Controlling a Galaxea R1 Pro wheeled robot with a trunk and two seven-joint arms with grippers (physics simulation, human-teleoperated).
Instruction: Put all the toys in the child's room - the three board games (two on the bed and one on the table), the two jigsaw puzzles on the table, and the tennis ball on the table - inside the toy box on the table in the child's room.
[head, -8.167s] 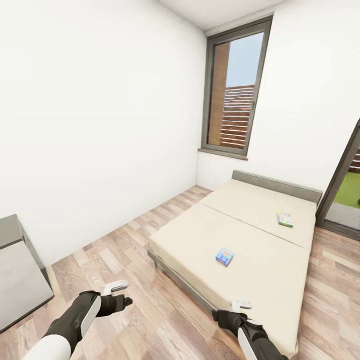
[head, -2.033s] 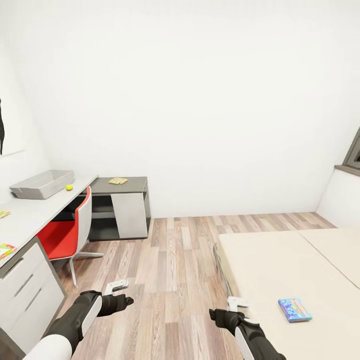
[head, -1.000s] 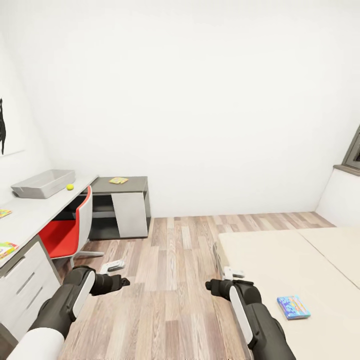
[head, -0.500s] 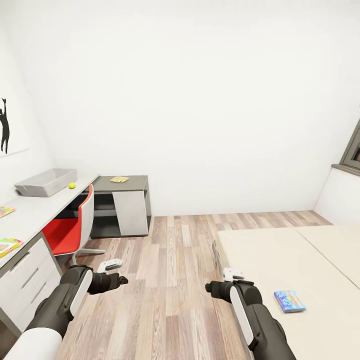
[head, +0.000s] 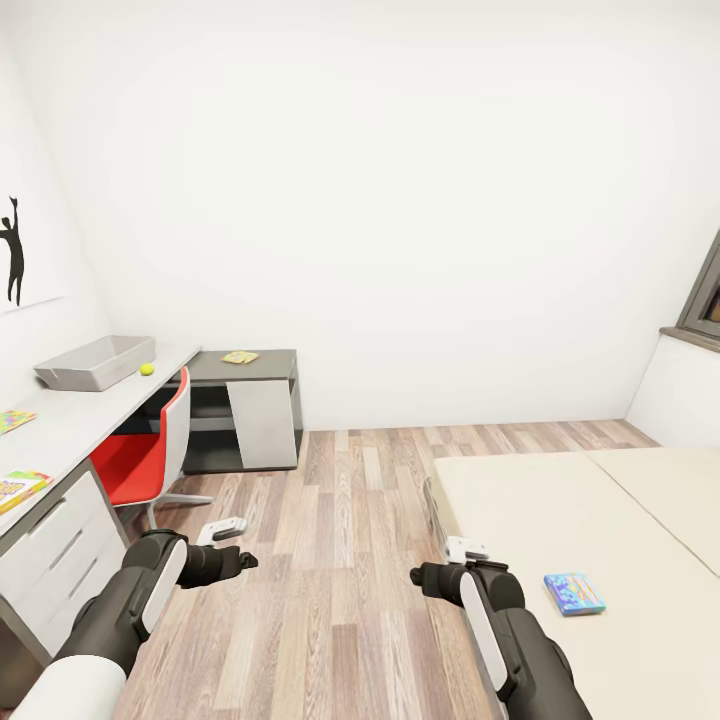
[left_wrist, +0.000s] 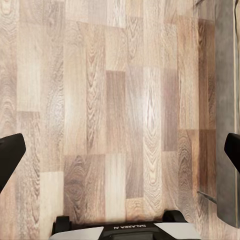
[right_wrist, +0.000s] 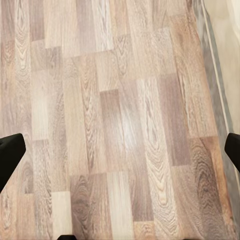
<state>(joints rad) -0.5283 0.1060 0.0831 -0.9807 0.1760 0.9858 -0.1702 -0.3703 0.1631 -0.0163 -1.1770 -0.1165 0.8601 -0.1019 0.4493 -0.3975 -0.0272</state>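
Observation:
The toy box (head: 95, 362) is a grey tray at the far end of the table (head: 90, 410), with the tennis ball (head: 147, 368) beside it. One jigsaw puzzle (head: 240, 357) lies on the lower dark cabinet. Another colourful flat sheet (head: 14, 420) lies on the desk top, and a thicker printed box (head: 22, 487), likely a board game, lies nearer to me. A small blue board game (head: 574, 592) rests on the bed (head: 620, 520) at the right. My left gripper (head: 228, 542) (left_wrist: 120, 155) and right gripper (head: 447, 562) (right_wrist: 120, 152) hang open and empty over the floor.
A red swivel chair (head: 145, 455) stands tucked at the desk. White drawers (head: 50, 560) front the near desk end. Wood-plank floor (head: 350, 520) runs between the desk and the bed. A dark window frame (head: 705, 300) shows at the right edge.
The view swung from the window and bed round to the desk side. Both arms have come up and forward since two seconds ago. Over the last second only the camera has shifted slightly.

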